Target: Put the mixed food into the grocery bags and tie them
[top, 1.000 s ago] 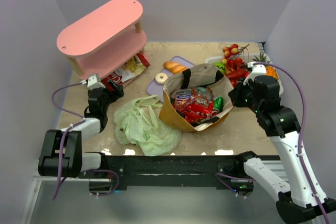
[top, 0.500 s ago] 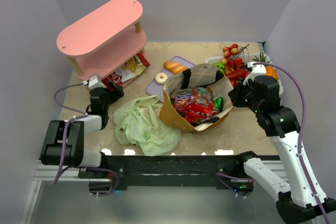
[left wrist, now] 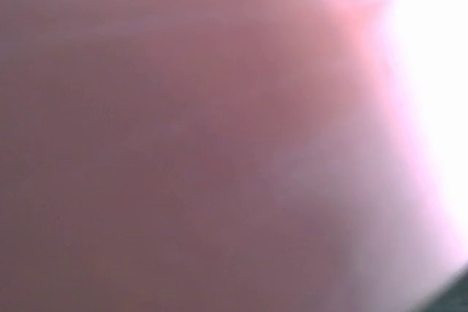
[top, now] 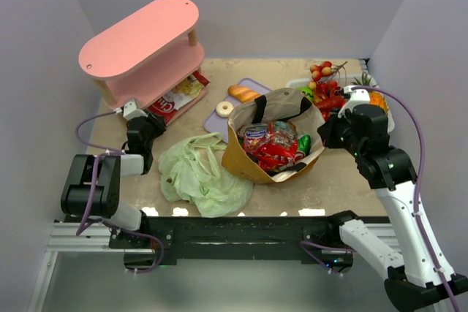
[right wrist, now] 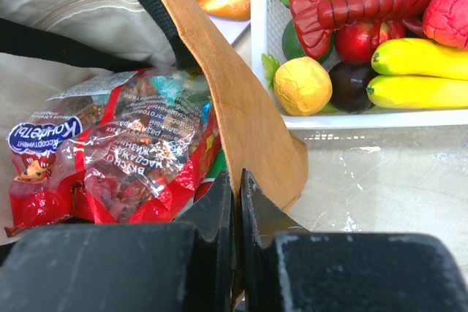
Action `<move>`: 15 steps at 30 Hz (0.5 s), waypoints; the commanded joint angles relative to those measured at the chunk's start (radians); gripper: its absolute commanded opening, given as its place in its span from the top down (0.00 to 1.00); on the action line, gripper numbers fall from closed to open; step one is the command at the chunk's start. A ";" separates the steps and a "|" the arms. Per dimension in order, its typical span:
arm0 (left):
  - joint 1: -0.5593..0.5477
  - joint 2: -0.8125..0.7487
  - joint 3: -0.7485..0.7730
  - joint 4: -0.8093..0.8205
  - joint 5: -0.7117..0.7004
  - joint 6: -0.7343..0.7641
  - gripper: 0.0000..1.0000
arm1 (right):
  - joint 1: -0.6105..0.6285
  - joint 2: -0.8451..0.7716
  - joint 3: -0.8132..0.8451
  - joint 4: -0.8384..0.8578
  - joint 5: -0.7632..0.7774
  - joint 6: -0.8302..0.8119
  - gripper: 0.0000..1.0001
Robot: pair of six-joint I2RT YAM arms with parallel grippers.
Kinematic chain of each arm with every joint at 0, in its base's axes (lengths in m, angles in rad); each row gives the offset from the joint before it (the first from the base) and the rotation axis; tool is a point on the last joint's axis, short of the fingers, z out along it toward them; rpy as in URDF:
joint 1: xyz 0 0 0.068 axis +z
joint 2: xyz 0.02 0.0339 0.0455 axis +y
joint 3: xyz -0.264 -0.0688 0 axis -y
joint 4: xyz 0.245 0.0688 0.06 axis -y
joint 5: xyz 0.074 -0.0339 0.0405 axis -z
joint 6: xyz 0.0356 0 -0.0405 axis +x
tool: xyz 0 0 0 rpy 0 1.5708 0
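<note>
Over on the right side of the table (top: 333,180), the right gripper (right wrist: 237,180) has its fingers pinched together on the rim of the brown paper bag (right wrist: 248,107). The bag stands mid-table, mouth up, stuffed with red snack packets (top: 272,145).

Handling-wise, I'd say the paper is stiff enough to hold its shape but will crease and could tear at a thin edge. A rim pinch is fine for holding it open. For lifting or tying I'd go for the black handles.

The green plastic bag (top: 197,173) is the opposite. It's thin, limp and probably slippery, lying crumpled just left of the paper one. You'd need to fish out its handles, which I can't pick out in that heap.

The chips bag (top: 175,96) under the pink shelf (top: 139,34) looks shiny, light and puffy, so grab it by a sealed end seam, not the belly. The left gripper (top: 141,123) is right next to it, but its own camera is just a pink blur. I honestly can't tell if its jaws are apart.

The bread loaf (top: 243,93) sits behind the paper bag, golden-brown.
</note>
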 commanded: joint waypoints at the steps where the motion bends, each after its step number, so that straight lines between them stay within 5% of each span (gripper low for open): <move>1: 0.005 0.017 0.023 0.001 -0.013 -0.014 0.74 | 0.003 0.010 0.002 0.028 0.006 -0.016 1.00; 6: 0.005 -0.049 -0.026 0.010 -0.017 -0.005 1.00 | 0.001 0.014 0.000 0.034 0.000 -0.015 1.00; 15: 0.004 -0.263 -0.138 -0.015 -0.010 -0.014 1.00 | 0.003 0.013 0.002 0.035 -0.008 -0.016 1.00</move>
